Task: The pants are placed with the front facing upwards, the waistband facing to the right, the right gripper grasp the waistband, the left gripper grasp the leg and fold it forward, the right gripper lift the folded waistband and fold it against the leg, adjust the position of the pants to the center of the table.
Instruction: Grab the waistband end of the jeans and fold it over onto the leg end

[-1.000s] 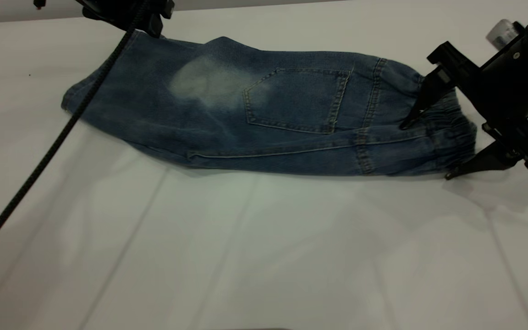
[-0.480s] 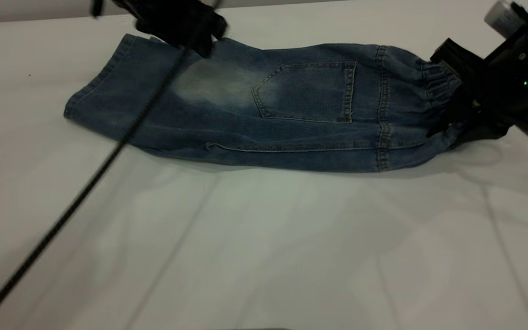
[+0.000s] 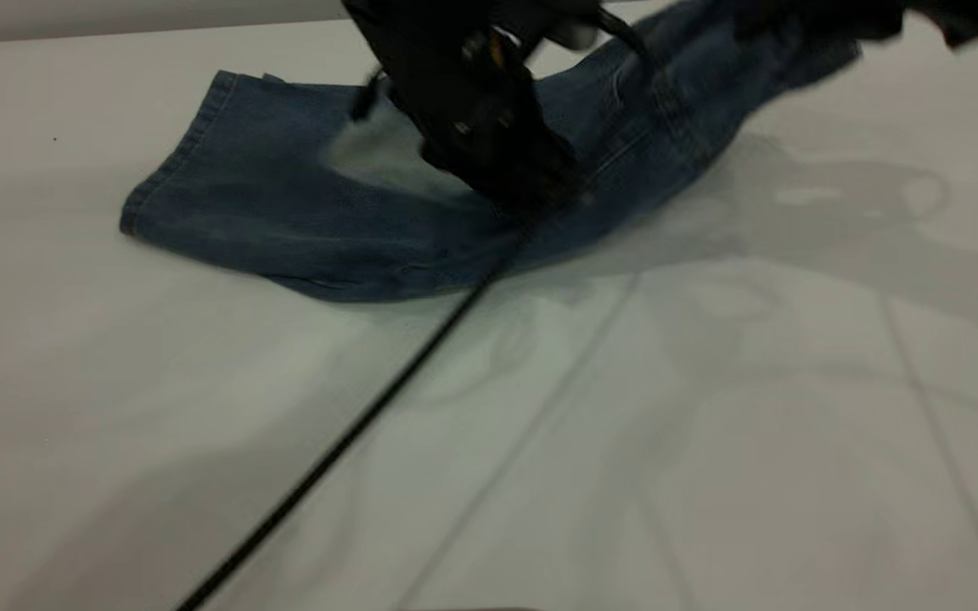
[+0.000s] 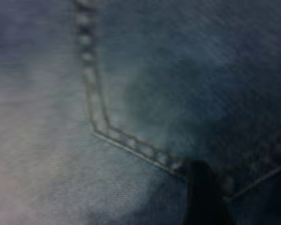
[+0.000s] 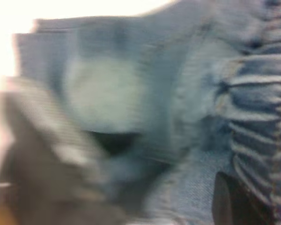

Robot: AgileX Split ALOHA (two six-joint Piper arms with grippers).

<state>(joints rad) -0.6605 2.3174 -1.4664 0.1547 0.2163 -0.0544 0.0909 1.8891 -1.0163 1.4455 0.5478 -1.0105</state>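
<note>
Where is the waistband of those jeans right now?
The waistband is lifted off the table at far right, held by the right tool.

Blue denim pants (image 3: 285, 212) with a pale faded patch (image 3: 366, 157) and tan stitching (image 4: 131, 143); darker crinkled waistband (image 5: 262, 108). Black left claw (image 3: 531, 199), black cable (image 3: 345, 437), pale grey table (image 3: 710, 424).

Beyond the far edge of the bench (image 3: 73, 407) runs a narrow grey strip of backdrop (image 3: 115, 17), darker than the pale surface below it and plain throughout. A tiny dark speck (image 3: 54, 138) sits on the bench near its far left side, well apart from everything else. A broad soft shadow (image 3: 837, 204) spreads over the right part of the bench, and a fainter one (image 3: 115, 526) darkens the near left corner.
</note>
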